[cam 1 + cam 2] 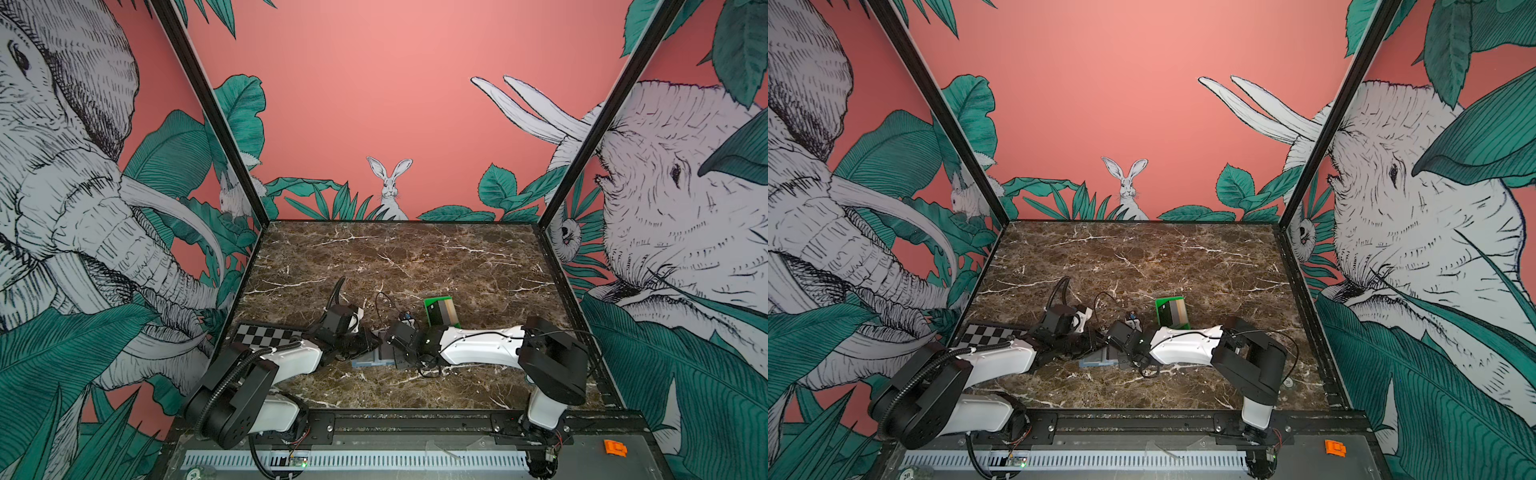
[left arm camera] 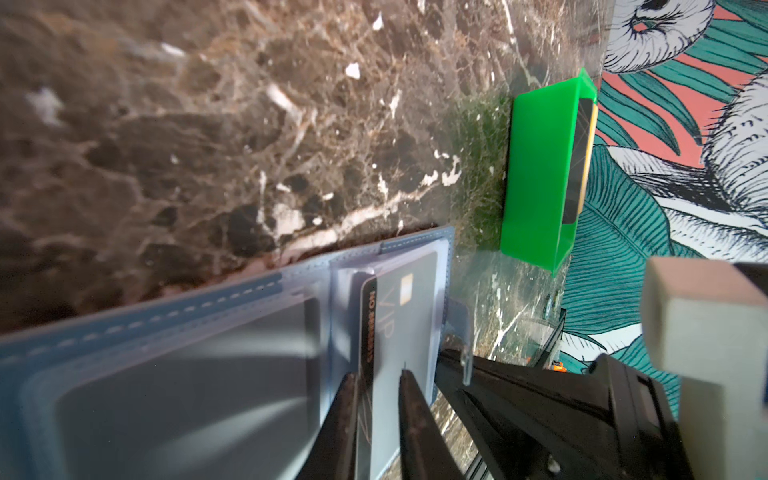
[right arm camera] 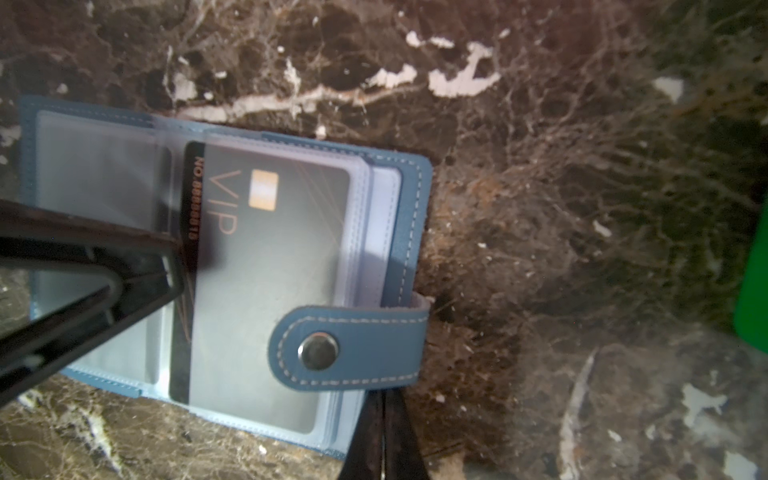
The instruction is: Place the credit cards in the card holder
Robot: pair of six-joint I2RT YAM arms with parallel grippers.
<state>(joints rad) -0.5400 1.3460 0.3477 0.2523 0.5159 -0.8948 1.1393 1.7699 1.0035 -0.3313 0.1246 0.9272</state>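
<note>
Card holder (image 1: 365,363) is lying open and flat on the brown, white-veined marble table (image 1: 395,257), toward 6 o'clock of the tabletop in both top views. I am reaching both arms low over it. My left arm (image 1: 299,357) is stretching in from 7 o'clock. My right arm (image 1: 478,341) is coming from 4 o'clock, its white forearm lying almost level above the stone, and the two wrists are meeting over the holder.

My left pincer (image 2: 378,374) is standing with its black fingers narrowly apart, one on each side of the bare dark edge of the VIP card (image 3: 270,270). I cannot tell whether they are truly squeezing it. That card is thin, stiff and dark grey, with a gold chip and pale lettering. It is sitting most of the way inside a clear, glossy plastic sleeve (image 3: 386,216), with only its numbered strip sticking out.

My right pincer (image 3: 384,432) is pressed together, its tips meeting the holder's edge just beneath the snap tab (image 3: 365,345). Whether anything is caught between them I cannot tell.

The holder is showing slate-blue, leather-like covers with pale stitching and rounded corners. The tab is folding over the sleeves and carrying a round metal stud.

At 1 o'clock from the holder, nearby, a small green plastic tray (image 1: 436,298) is holding more credit cards (image 1: 444,312), grey and tan. At 9 o'clock a black-and-white checkerboard plate (image 1: 266,334) is lying partly under my left arm.
</note>
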